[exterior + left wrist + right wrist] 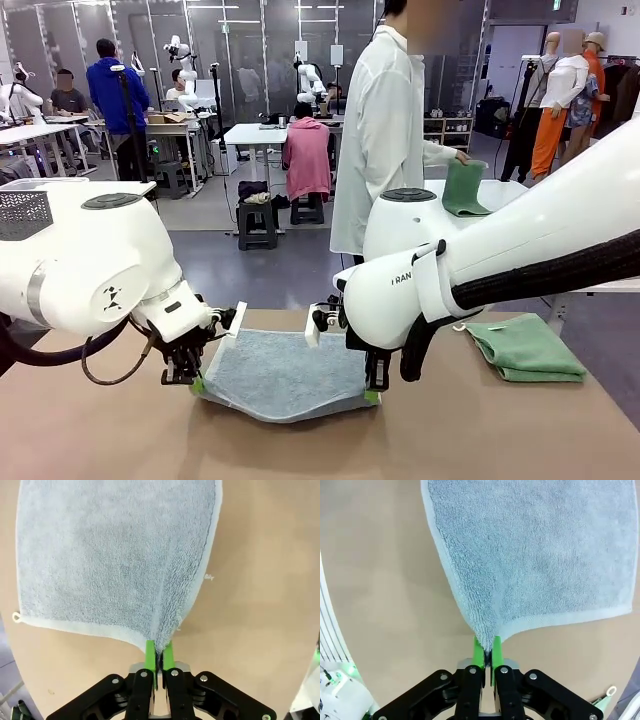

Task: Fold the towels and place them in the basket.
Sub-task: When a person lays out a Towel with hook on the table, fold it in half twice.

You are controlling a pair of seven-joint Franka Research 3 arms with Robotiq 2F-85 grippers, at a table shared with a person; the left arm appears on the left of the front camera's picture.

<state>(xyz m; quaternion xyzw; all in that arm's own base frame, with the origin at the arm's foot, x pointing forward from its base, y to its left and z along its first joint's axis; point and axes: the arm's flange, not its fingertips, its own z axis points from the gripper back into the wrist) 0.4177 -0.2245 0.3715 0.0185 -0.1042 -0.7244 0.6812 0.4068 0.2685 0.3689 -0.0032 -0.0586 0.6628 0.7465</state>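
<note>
A grey-blue towel point(285, 372) lies spread on the tan table, its two near corners lifted. My left gripper point(197, 384) is shut on the near left corner, and my right gripper point(372, 396) is shut on the near right corner. In the left wrist view the green pads point(150, 657) pinch the towel point(115, 555) corner; the right wrist view shows the same pinch by the right gripper point(487, 655) on the towel point(540, 550). A mint green towel point(525, 347) lies folded at the table's right. The basket is at the far left.
A person in a white coat point(385, 130) stands beyond the far edge, a hand on a green thing point(464, 188) on a table behind. A pale perforated basket point(24, 213) sits at the far left. Bare tabletop point(300, 450) lies in front of the towel.
</note>
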